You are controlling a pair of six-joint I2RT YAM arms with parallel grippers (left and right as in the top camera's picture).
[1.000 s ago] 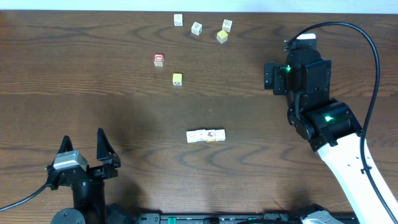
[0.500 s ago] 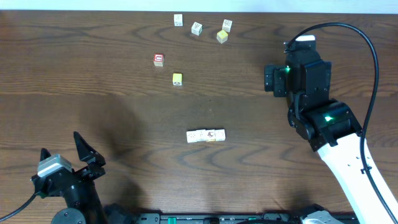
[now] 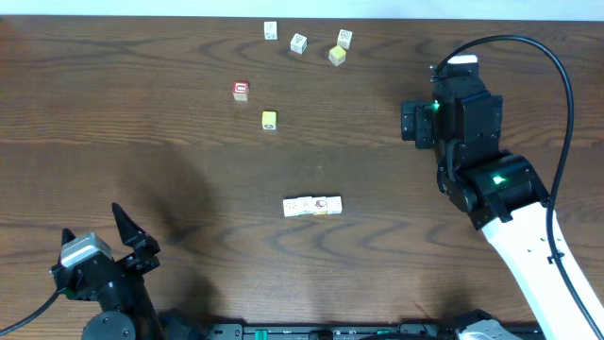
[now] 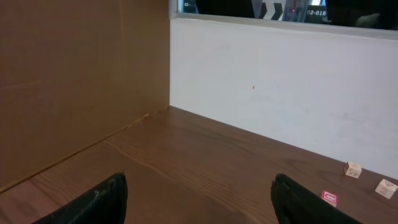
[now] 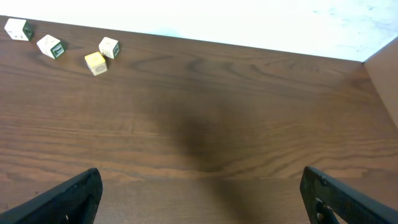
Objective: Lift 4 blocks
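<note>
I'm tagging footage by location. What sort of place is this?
Probably a robotics lab bench: a left arm and right arm at a wood-grain table, white wall and cardboard panel around it, row of white printed cubes laid out.

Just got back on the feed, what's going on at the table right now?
Nothing is being held. The left gripper is open and low near the front left of the table. The right gripper is open too, over on the right side. The row of white blocks lies flat mid-table, apart from both grippers and not yet lifted. Further back lie three loose white cubes, two yellow cubes and a red cube.
</note>
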